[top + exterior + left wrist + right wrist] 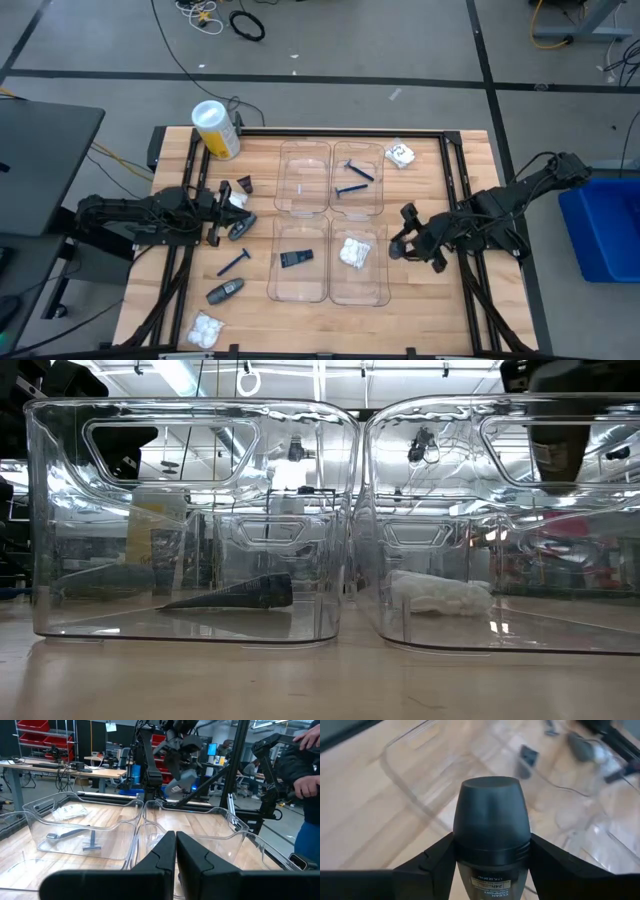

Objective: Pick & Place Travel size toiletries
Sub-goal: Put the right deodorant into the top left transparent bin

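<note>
Two right fingers (435, 862) clamp a dark grey tube (491, 830); left pair (176, 851) closed.

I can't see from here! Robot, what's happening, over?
Right gripper shut on dark deodorant tube, above clear trays. Left gripper shut, empty, waiting left. Nothing in the way.

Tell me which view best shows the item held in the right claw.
The right wrist view: the dark grey tube fills it, clamped in the right claw. The high view shows only a dark speck at that claw. The low and left wrist views don't show it clearly.
</note>
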Tool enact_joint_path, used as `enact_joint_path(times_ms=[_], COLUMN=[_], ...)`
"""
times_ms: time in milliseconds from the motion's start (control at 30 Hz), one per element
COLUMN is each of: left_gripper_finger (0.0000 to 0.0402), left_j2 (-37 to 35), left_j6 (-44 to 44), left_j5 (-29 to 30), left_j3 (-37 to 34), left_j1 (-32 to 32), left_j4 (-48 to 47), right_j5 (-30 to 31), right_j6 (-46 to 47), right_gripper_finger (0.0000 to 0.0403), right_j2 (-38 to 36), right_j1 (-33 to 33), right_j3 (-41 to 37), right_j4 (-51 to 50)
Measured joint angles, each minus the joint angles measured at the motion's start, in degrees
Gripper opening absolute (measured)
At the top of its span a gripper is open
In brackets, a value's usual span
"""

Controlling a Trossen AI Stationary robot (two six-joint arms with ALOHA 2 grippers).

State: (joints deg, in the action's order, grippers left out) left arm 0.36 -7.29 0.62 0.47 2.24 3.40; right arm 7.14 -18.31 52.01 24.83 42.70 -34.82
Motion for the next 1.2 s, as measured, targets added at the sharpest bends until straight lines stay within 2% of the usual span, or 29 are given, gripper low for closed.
enact_joint_path(times_ms=[133, 367, 567, 900, 1200], left_gripper_finger=[0.0022, 0.0022, 0.0022, 0.0022, 0.0022], left_j2=[0.00, 0.00, 0.00, 0.00, 0.00], left_j6=[-0.01, 0.00, -0.02, 0.00, 0.00], left_j5=[0.00, 0.00, 0.00, 0.00, 0.00], left_j3=[0.00, 0.00, 0.00, 0.00, 0.00], left_j1=[0.00, -0.01, 0.00, 0.00, 0.00], left_j4=[0.00, 0.00, 0.00, 0.00, 0.00], right_j5=[0.34, 0.46, 3.65, 3.71, 2.93], right_j6=[5.23, 10.93, 18.22, 23.90, 23.78], right_gripper_finger=[0.0224, 0.0213, 0.0221, 0.0218, 0.0211], right_j2=[0.00, 0.02, 0.02, 0.04, 0.41], right_j1=[-1.38, -3.35, -4.67, -7.86, -12.37], right_j3=[0.00, 0.00, 0.00, 0.00, 0.00], right_j4=[3.07, 6.72, 10.70, 14.97, 14.59])
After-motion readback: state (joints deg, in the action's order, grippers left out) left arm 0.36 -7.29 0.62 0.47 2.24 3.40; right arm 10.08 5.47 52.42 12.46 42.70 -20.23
